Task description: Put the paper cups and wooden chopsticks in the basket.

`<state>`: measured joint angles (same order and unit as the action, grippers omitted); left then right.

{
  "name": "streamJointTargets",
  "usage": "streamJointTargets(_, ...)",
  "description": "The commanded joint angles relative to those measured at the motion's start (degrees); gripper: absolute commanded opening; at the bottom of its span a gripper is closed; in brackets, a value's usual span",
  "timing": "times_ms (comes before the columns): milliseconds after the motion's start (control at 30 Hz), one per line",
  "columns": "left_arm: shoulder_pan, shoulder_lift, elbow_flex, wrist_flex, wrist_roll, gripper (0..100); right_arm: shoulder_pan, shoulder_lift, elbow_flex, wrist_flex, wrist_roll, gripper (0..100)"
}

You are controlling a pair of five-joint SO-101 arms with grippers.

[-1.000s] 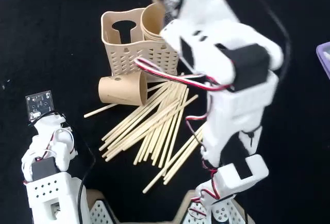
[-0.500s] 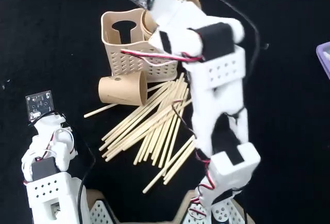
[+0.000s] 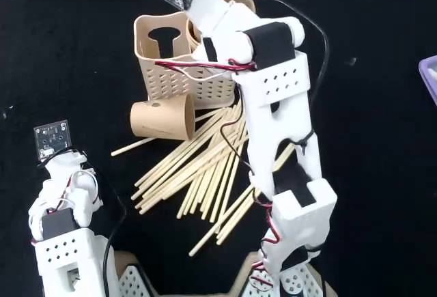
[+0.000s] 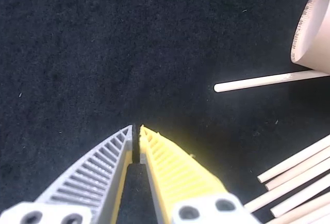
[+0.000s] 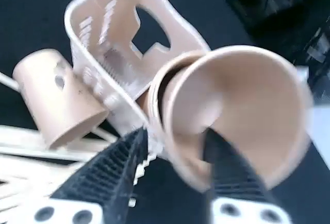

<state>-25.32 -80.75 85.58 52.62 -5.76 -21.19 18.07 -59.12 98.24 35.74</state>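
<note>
Our right gripper [image 5: 175,134] is letting go of 1 paper cup [image 5: 247,100] over the basket [image 5: 87,33]; left gripper [image 4: 135,131] closed, empty.

Lighting is even and diffuse, from overhead; the black bench [image 3: 382,147] reads uniformly dark. The right arm [image 3: 280,99] shows bright on its white casings (upward faces brightest), and soft shading lies inside the paper cup [image 5: 242,95] in the right wrist view.
</note>
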Motion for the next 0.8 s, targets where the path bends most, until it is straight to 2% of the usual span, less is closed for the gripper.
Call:
streamJointTargets(0, 0.57, -0.62, -0.48, -1.23, 0.53, 3, 0.18, -2.59, -4.70, -1.85, 0.26, 41.2)
streamJointTargets(100, 0.57, -0.62, -0.48, -1.23, 0.53, 3, 0.44, -3.12, -8.04, -1.41, -2.46, 39.6)
streamJointTargets(200, 0.57, -0.62, -0.48, -1.23, 0.53, 3, 0.44, -3.91, -11.12, 0.44, -6.77, 33.1)
streamJointTargets(267, 0.57, -0.62, -0.48, -1.23, 0.53, 3, 0.09, -4.35, -12.18, 1.67, -9.23, 20.8)
streamJointTargets(333, 0.57, -0.62, -0.48, -1.23, 0.53, 3, 0.09, -4.18, -12.97, 1.76, -10.90, 2.5)
streamJointTargets(367, 0.57, -0.62, -0.48, -1.23, 0.53, 3, 0.26, -3.91, -12.88, 1.58, -11.60, 0.9)
streamJointTargets(400, 0.57, -0.62, -0.48, -1.23, 0.53, 3, 0.35, -3.74, -12.35, 1.49, -12.22, 5.1)
streamJointTargets(433, 0.57, -0.62, -0.48, -1.23, 0.53, 3, 0.35, -3.38, -11.91, 1.49, -12.75, 5.1)
streamJointTargets(500, 0.57, -0.62, -0.48, -1.23, 0.53, 3, 0.35, -1.80, -10.59, 1.32, -13.45, 0.7)
streamJointTargets(767, 0.57, -0.62, -0.48, -1.23, 0.53, 3, 0.35, 7.25, -9.98, -1.05, -15.65, 1.1)
